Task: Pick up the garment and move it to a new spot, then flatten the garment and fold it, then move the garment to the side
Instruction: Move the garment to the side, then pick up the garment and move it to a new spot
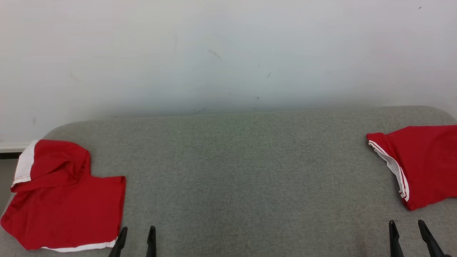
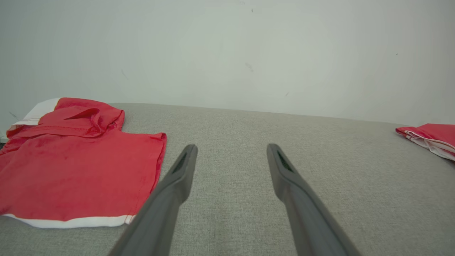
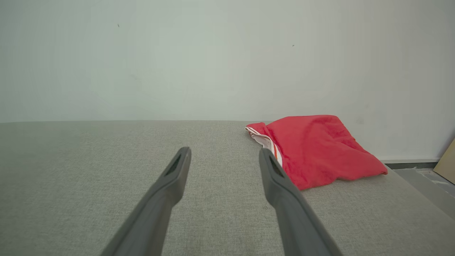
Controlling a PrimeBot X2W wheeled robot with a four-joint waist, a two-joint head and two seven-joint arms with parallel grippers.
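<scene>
A red garment with a white sleeve and white hem trim lies roughly folded at the left end of the grey padded surface; the left wrist view shows this garment left of the fingers. A second red garment with white-striped trim lies bunched at the right end, and it also appears in the right wrist view. My left gripper is open, just right of the left garment's hem corner and holding nothing. My right gripper is open and empty, just in front of the right garment.
A pale wall rises directly behind the grey surface. The surface's corners are rounded, and the left garment reaches its left edge. Bare grey fabric stretches between the two garments. In the right wrist view, floor and a tan board edge lie beyond the right end.
</scene>
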